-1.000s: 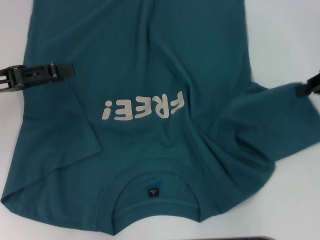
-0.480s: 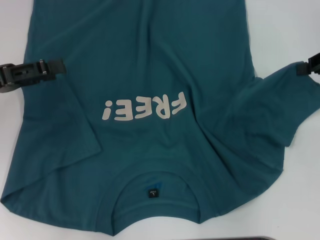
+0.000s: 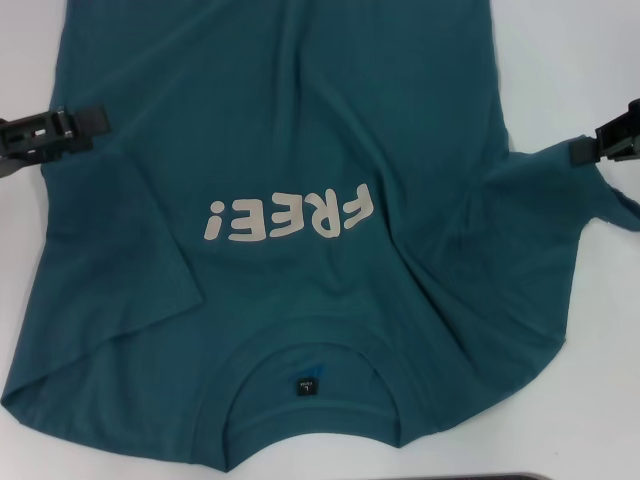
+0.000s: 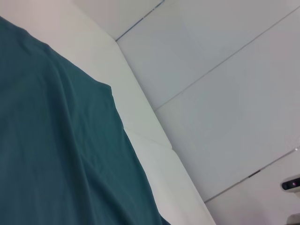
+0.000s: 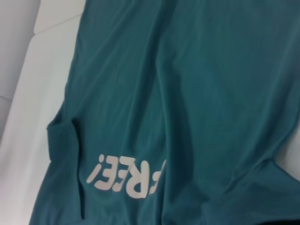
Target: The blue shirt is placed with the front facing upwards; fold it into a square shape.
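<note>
The blue shirt is spread front-up on the white table, collar nearest the robot and hem farthest, filling the span between the two grippers. Since a second ago the left gripper has been drawn outward from the shirt's body to its left edge, and the right gripper has been lifted and carried slightly inward, the right sleeve being raised off the table to be folded inward. This is judged as folding the right sleeve in, the left sleeve being folded already; creases are left near the collar on the right gripper's side. The right gripper appears closed on the sleeve's edge, while how far the left is opened cannot be told. The head view alone shows both grippers and the collar; the left wrist view adds only the shirt's edge against bare table, and the right wrist view shows the inward-folded left sleeve beside the lettering.
</note>
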